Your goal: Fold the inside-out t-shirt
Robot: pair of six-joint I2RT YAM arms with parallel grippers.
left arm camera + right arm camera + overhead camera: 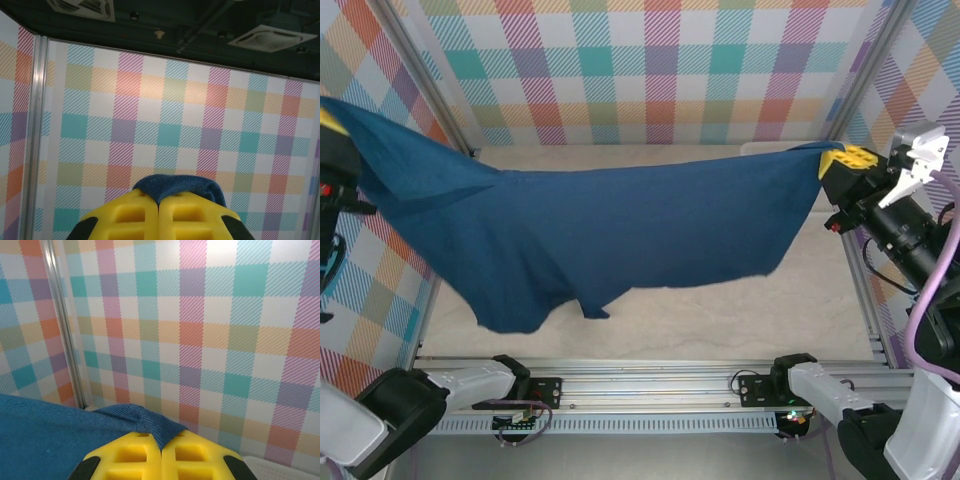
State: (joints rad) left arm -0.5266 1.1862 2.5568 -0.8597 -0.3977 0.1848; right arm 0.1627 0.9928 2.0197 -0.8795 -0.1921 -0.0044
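The dark navy t-shirt [610,235] hangs stretched in the air across the whole workspace, its lower edge sagging above the table. My left gripper [330,122] is at the far left, raised, shut on one end of the cloth; its yellow fingers [135,215] pinch a fold of the t-shirt [175,187]. My right gripper [840,160] holds the other end at the far right, its yellow fingers [130,457] shut on a fold of the t-shirt [145,422]. The white print and yellow neck patch are hidden.
A pale table surface [720,320] lies beneath the shirt. Checkered walls [650,70] enclose the back and sides, with metal frame posts [420,60] at the corners. An aluminium rail [650,385] runs along the near edge between the arm bases.
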